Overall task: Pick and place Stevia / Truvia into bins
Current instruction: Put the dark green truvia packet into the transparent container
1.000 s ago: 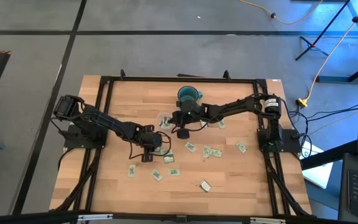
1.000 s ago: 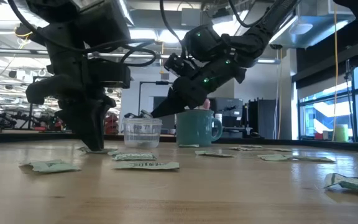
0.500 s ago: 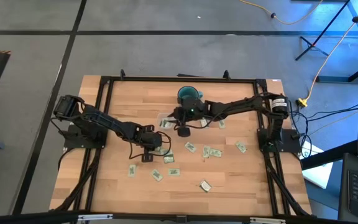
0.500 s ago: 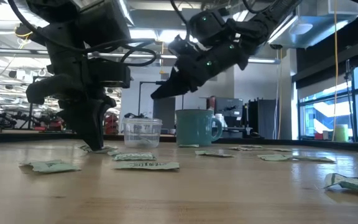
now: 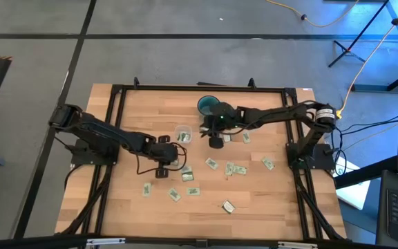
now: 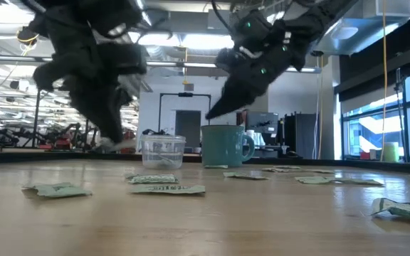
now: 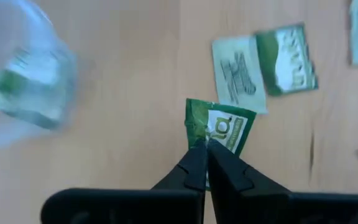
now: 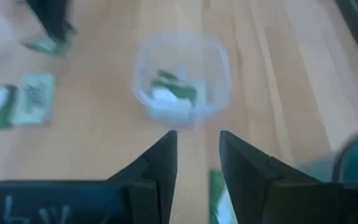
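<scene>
Pale green and white Stevia packets lie scattered flat on the wooden table. The clear square tub stands beside the teal mug and has packets in it. My left gripper is just on the near side of the tub, shut on one packet and raised off the table. My right gripper hangs open in the air, to the right of the tub and in front of the mug; its wrist view looks down on the tub. My left gripper pinches one green and white packet by a corner between its two shut fingertips. The fingers point down at the table from above. The packet is lifted clear of the wood and sticks out beyond the fingertips.
Two more packets lie side by side just beyond the held one. Others are spread over the table's middle and near part, one of them near the front edge. A black frame runs round the table.
My left gripper has lifted off the table with the packet in its fingers. My right gripper has risen from just above the tub and swung toward the table's right edge, ending in front of the mug.
</scene>
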Action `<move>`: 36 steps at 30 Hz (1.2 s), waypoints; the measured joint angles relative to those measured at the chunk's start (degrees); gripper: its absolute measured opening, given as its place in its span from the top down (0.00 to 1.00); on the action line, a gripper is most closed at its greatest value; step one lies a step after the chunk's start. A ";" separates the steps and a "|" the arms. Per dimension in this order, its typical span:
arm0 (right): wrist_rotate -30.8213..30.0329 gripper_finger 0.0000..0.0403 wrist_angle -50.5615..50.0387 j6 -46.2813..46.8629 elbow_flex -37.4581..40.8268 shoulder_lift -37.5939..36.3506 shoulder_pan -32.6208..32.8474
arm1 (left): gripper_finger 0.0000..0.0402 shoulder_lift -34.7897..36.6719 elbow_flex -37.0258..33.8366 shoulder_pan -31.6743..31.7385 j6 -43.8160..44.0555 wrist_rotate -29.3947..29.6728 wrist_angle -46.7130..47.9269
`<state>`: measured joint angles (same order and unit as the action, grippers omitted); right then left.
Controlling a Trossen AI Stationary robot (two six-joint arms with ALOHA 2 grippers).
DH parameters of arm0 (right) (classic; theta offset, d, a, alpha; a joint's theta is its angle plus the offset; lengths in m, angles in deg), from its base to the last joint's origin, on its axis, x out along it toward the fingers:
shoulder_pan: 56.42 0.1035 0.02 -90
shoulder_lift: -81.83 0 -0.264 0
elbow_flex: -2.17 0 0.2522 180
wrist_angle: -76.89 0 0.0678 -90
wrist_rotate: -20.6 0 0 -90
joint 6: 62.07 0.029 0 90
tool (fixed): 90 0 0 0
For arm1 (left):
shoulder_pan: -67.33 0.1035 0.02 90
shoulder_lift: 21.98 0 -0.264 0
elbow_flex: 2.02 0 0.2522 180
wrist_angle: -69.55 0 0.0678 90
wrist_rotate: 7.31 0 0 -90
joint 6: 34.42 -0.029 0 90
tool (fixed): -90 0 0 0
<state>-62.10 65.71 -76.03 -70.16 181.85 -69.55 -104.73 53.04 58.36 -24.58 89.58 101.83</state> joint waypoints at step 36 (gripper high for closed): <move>-6.20 0.69 4.86 4.91 3.65 8.05 -3.91 | 0.95 -3.47 0.20 18.14 -11.04 5.20 -13.61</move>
<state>-68.29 70.57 -71.12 -66.51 189.90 -73.46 -108.20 53.24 76.50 -35.62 94.78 88.22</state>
